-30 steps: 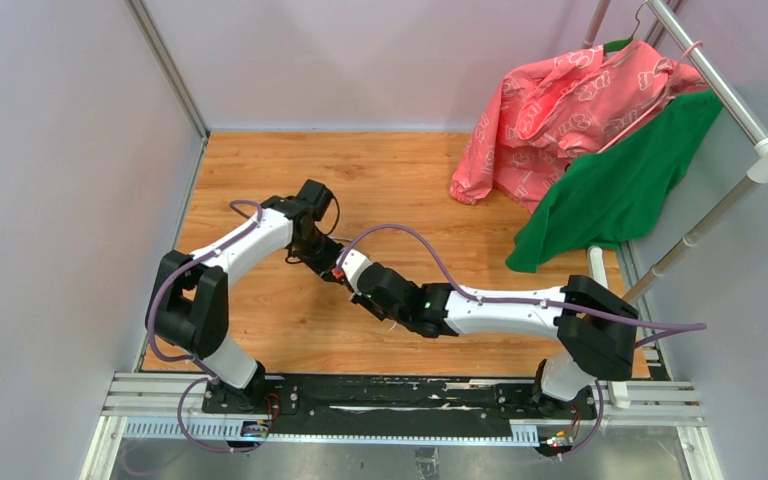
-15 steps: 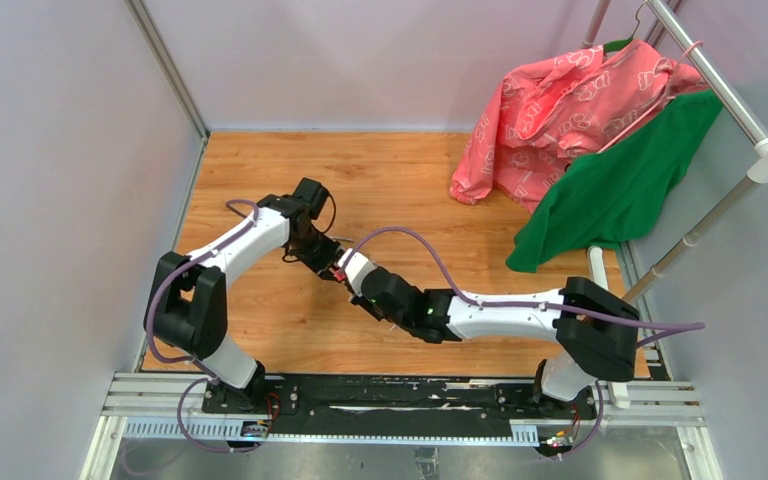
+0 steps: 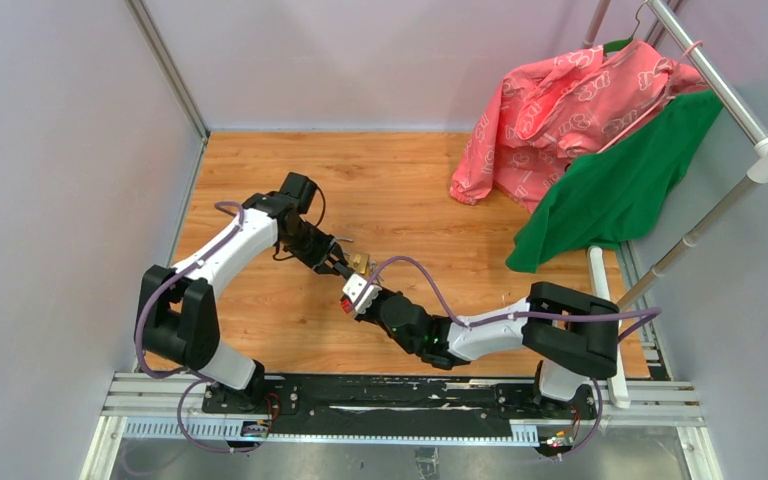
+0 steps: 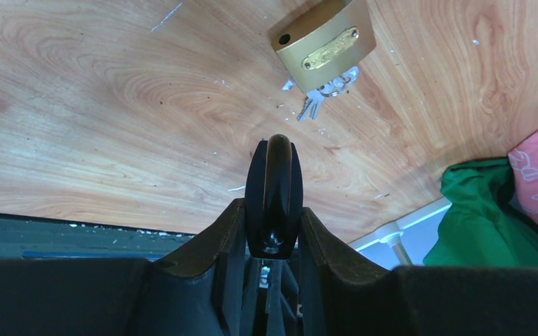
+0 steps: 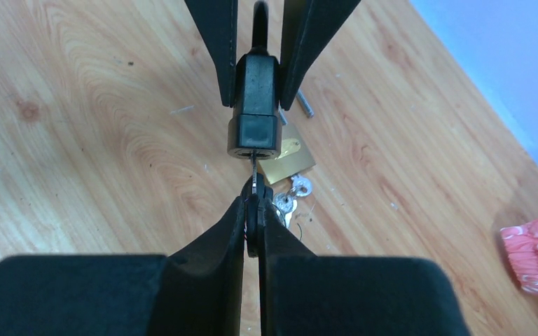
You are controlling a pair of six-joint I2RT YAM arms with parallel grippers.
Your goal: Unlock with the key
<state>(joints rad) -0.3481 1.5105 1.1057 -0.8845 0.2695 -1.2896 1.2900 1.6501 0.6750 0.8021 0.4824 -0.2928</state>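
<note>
My left gripper (image 4: 274,208) is shut on a black padlock (image 4: 274,171) and holds it above the wooden table (image 3: 260,310). In the right wrist view the padlock (image 5: 254,105) hangs between the left fingers (image 5: 214,42) with its keyhole facing me. My right gripper (image 5: 253,206) is shut on the black head of a key (image 5: 253,176). The thin blade of the key reaches up to the keyhole; how deep it sits I cannot tell. From above, both grippers (image 3: 332,258) (image 3: 348,283) meet at the table's middle left.
A brass padlock (image 4: 324,43) with a bunch of silver keys (image 4: 320,94) lies on the table just under the grippers. A pink garment (image 3: 570,110) and a green one (image 3: 620,190) hang from a white rack (image 3: 750,120) at the back right. Grey walls enclose the table.
The right arm has turned its gripper, with the fingers staying at almost the same spot. The left arm has risen slightly. The brass padlock, hidden under the grippers before, now shows from above.
</note>
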